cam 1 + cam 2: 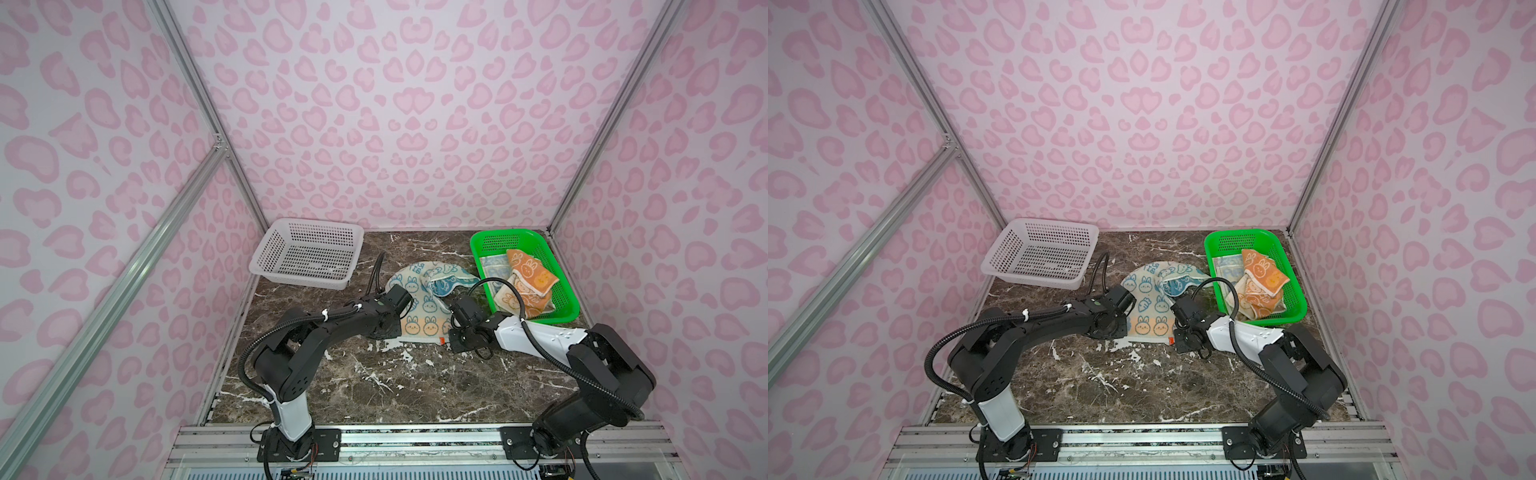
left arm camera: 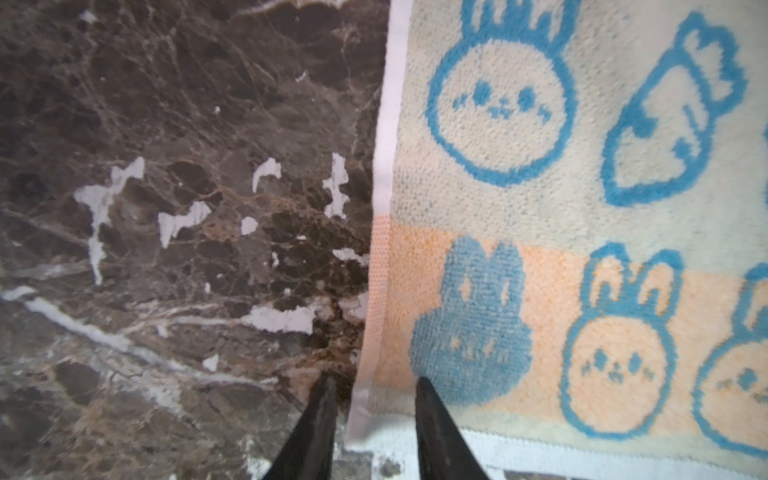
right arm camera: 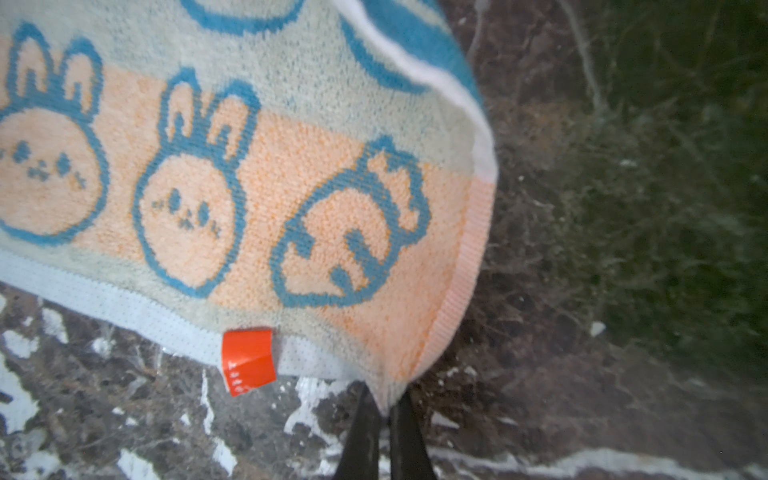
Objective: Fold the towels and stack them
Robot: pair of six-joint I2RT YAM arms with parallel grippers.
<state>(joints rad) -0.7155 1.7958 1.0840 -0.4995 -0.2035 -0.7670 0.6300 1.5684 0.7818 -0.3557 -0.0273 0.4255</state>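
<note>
Marble table point(image 3: 540, 374); right claw point(image 3: 384, 409) tight on towel point(image 3: 291, 166)

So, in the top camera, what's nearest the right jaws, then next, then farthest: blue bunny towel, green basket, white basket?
1. Blue bunny towel, middle: corner pinched in those jaws.
2. Green basket, close, right.
3. White basket, far back left.

I see a cream towel point(image 1: 419, 309) with blue bunnies lying on the marble table point(image 1: 395, 386), its far part bunched up, its near edge flat. My left arm point(image 1: 332, 328) covers its near left corner. My right arm point(image 1: 536, 336) reaches to its near right corner, by an orange tag point(image 1: 443, 341). Farther back, a white basket point(image 1: 291, 245) sits on the left. A green basket point(image 1: 498, 241) on the right holds crumpled orange towels point(image 1: 530, 276).
</note>
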